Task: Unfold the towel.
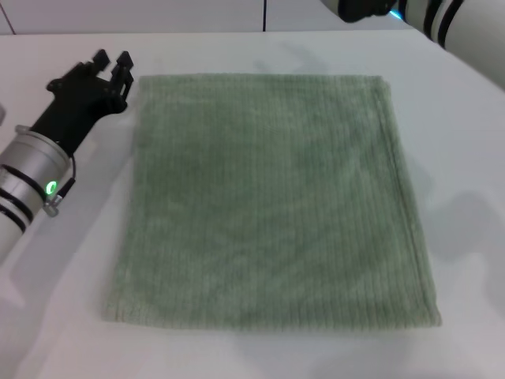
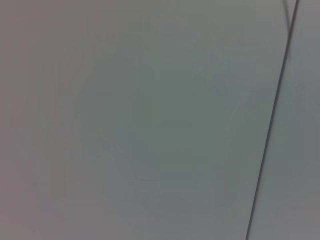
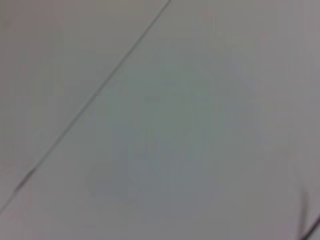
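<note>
Shows a flat white desk [image 1: 71, 268], smooth and plain, with a pale wall behind it at the far edge. Holds one towel [image 1: 268, 197], lying in the middle of the desk, spread out flat. Looks soft and fuzzy, pale green, with thin lines running across it and a stitched hem down the right side. Has a roughly square shape, a bit wider at the near edge than the far edge, with a doubled edge showing at the far right corner. Counts two arms. Has the left hand [image 1: 113, 66] just beside the towel's far left corner, black, at the end of a round silver arm with a small green light. Keeps its short fingers [image 1: 124, 63] close together with only a thin gap, holding nothing. Shows only a bit of the white right arm at the top right corner, with its hand out of sight. Gives only blank pale surface with one thin dark line in each wrist view.
</note>
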`<state>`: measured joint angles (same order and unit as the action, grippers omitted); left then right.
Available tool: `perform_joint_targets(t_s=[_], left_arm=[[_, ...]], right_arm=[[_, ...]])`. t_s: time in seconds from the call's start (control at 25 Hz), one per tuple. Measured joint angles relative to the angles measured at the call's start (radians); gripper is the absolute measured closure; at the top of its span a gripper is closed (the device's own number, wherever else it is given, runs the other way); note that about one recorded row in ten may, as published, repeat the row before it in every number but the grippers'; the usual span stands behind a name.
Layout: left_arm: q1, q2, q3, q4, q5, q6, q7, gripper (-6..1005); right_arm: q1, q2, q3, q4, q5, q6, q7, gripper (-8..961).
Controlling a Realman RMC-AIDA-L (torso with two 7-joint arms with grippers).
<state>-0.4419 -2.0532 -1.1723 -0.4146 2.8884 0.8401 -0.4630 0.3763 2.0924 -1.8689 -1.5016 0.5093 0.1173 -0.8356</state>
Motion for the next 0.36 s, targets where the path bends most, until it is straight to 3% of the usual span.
perform_joint_targets(t_s=[0.24,0.36], left_arm=[[0.045,-0.003,-0.028,0.014,0.0,0.181,0.042,562],[0.052,-0.006,-0.039,0.024,-0.001,0.222,0.057,456]], right_arm=[[-0.031,0.0,-0.143,0.254,0.033,-0.621,0.001,310],[-0.024,0.0,-0.227,0.398,0.142,-0.915,0.0,243]])
